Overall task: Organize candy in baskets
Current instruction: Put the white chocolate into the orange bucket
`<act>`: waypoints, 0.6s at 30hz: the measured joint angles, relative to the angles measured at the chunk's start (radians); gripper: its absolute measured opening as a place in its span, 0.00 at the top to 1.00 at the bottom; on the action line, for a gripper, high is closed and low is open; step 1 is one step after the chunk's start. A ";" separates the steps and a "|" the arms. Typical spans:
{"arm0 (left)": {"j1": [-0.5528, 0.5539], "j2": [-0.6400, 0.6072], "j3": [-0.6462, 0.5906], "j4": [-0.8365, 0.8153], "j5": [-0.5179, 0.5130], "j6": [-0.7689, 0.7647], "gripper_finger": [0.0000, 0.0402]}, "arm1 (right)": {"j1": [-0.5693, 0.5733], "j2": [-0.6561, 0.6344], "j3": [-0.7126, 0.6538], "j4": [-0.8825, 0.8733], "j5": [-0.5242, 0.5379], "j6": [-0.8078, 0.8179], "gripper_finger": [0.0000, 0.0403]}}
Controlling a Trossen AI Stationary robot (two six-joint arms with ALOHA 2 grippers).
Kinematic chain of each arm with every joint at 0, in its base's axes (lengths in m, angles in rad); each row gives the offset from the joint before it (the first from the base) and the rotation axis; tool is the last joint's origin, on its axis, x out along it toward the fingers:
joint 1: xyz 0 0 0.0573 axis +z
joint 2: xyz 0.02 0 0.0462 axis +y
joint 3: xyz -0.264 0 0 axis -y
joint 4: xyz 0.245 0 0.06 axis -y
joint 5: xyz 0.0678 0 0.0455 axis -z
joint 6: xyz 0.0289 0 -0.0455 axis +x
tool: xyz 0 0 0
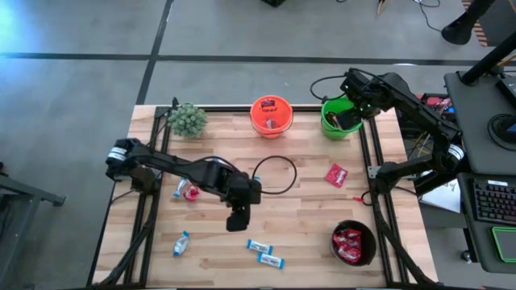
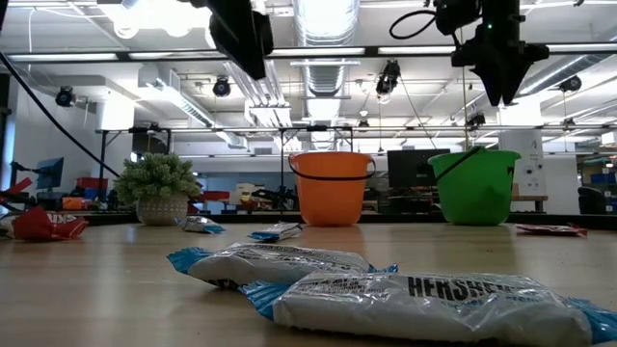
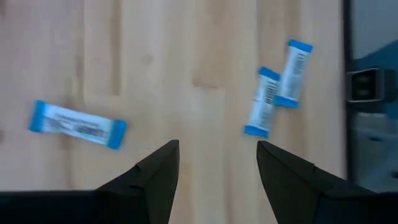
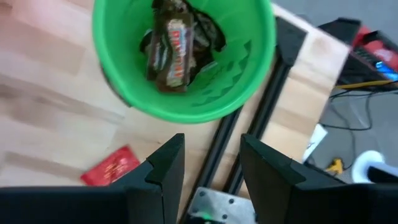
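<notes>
Nearest the low camera, two blue-and-white Hershey's bars [image 2: 424, 301] are seen lying touching near the table's front edge, with a third blue-and-white bar [image 1: 181, 243] well apart to the left. The left gripper [image 1: 236, 219] is held above bare wood just behind the pair, its jaws partly open and empty. The right gripper [image 1: 352, 89] is poised over the green basket [image 1: 329, 126], jaws partly open with nothing between them; brown bars [image 4: 171, 53] are seen inside that basket. The orange basket [image 1: 271, 115] is shown at the back centre, the black basket [image 1: 353, 243] of red packets at front right. One red packet [image 1: 336, 174] is left loose near the right rail, and two more candies [image 1: 186, 190] lie under the left arm.

Risk is judged as follows: because the paired bars touch, both may be caught or one pushed aside in a descent. The black cable loop [image 1: 274, 174] on the left arm may be snagged.
</notes>
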 joint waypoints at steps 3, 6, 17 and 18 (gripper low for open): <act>-0.005 0.017 -0.002 0.006 -0.051 0.032 0.51 | 0.000 0.000 0.000 -0.001 -0.055 0.007 0.65; -0.011 0.040 -0.002 0.013 -0.059 0.046 0.51 | 0.001 0.000 0.000 -0.002 -0.114 0.028 0.65; -0.077 0.128 -0.002 0.056 -0.059 0.031 0.51 | 0.009 0.000 0.000 -0.004 -0.138 0.058 0.65; -0.082 0.135 -0.002 0.056 -0.060 0.028 0.51 | 0.009 0.000 0.000 -0.004 -0.138 0.058 0.65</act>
